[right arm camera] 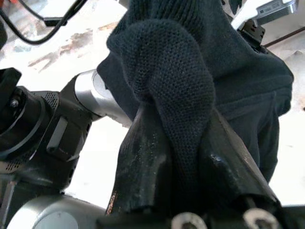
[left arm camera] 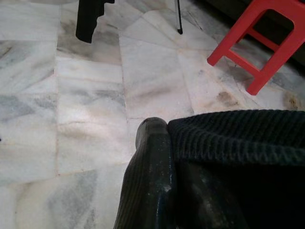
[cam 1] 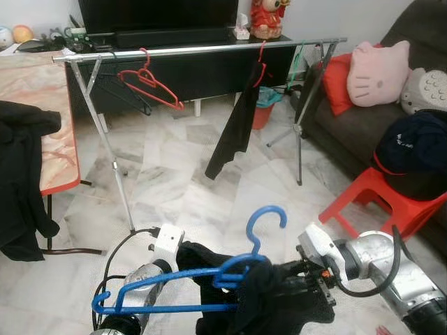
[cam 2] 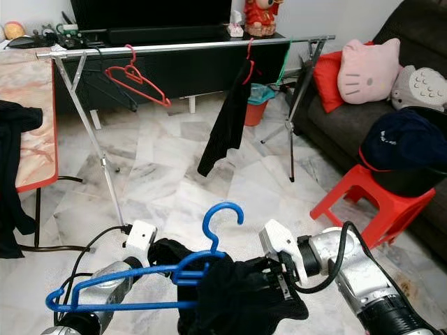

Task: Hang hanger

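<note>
My right pincer (right arm camera: 183, 157) clamped on the black knit garment (cam 2: 241, 293), left pincer (left arm camera: 157, 157) against it, grip unclear, blue hanger (cam 1: 202, 283) threaded through, clothes rail (cam 1: 202, 50) beyond

Take the rail (cam 1: 202, 49) of the drying rack as your landmark. Between the red hanger (cam 1: 150, 85) and the hung black garment (cam 1: 236, 125) a bare stretch of rail gives you room. Beneath the rail the marble floor (cam 1: 188, 188) lies open. The red-edged table (cam 1: 49, 118) crowds the rail's left end; the red stool (cam 1: 380, 199) and sofa (cam 1: 349, 132) flank its right end.
</note>
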Robot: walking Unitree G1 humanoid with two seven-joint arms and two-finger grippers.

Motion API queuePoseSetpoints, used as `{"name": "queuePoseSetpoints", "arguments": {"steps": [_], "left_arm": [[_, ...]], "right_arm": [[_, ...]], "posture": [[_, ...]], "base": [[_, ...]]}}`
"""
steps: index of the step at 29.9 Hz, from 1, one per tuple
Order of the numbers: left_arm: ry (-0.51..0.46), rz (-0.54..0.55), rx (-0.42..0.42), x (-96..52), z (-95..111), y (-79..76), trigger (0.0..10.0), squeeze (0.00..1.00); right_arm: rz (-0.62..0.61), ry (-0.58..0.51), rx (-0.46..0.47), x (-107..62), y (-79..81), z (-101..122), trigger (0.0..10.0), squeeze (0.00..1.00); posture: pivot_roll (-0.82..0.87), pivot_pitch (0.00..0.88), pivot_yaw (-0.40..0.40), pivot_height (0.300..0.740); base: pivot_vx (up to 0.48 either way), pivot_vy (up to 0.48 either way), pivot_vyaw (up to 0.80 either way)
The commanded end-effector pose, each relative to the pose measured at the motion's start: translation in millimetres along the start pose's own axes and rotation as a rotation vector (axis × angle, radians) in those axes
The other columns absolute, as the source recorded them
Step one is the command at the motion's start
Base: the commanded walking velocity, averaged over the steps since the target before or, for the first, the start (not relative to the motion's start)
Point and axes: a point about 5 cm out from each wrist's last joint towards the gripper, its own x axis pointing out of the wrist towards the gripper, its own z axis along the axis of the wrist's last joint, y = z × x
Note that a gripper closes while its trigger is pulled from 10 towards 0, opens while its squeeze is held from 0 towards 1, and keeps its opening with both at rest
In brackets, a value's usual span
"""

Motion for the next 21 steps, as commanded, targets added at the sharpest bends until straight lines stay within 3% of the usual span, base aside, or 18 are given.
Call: {"name": "queuePoseSetpoints", "arguments": {"steps": [1,6,13,16,19,21], "left_arm": [[0.075,0.195,-0.037,-19.4,-13,42.0,10.0,0.0],[0.08,0.2,-0.027,-20.0,-11,45.9,10.0,0.0],[0.078,0.217,-0.022,-21.8,-9,51.6,10.0,0.0],[0.084,0.236,-0.016,-24.4,-9,57.5,10.0,0.0],[0.082,0.248,-0.014,-25.5,-7,61.9,10.0,0.0],[0.068,0.291,-0.001,-28.1,0,71.6,10.0,0.0]], "right_arm": [[0.093,-0.001,-0.05,-13.5,13.4,10,10.0,0.0],[0.108,0.081,-0.049,-26.8,20.7,5,10.0,0.0],[0.036,0.043,-0.053,-46.2,17.6,17,10.0,0.0],[0.047,0.114,-0.045,-56.1,27.6,13,10.0,0.0],[0.042,0.117,-0.041,-59.3,28.1,14,10.0,0.0],[-0.008,0.111,-0.058,-70.1,24.7,19,10.0,0.0]], "posture": [[0.02,0.0,-0.065,0.74],[0.01,0.0,-0.062,0.74],[0.0,0.0,-0.054,0.74],[0.0,0.0,-0.048,0.74],[0.0,0.0,-0.044,0.74],[-0.01,0.0,-0.039,0.74]], "base": [[0.0,0.0,0.0],[0.0,0.0,0.0],[0.0,0.0,0.0],[0.0,0.0,0.0],[0.0,0.0,0.0],[0.0,0.0,0.0]]}}
